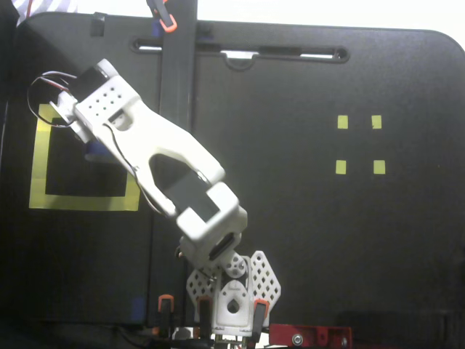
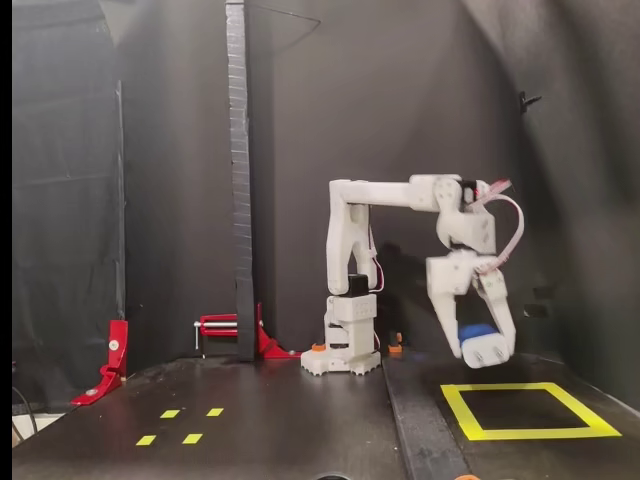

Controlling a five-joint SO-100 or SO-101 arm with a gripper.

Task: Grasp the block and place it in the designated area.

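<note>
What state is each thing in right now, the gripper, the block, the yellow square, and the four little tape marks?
gripper: shut on the block, held above the table.
block: blue, clamped between the fingers, off the table.
designated area: yellow tape square, nothing lying in it; the gripper hangs over its inside.
four small yellow tape squares: bare, nothing on them.

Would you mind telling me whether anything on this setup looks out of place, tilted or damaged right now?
Nothing stands out. The pincer holds the blue block in the air near the yellow tape square, and the four small yellow markers sit in a tidy grid.
</note>
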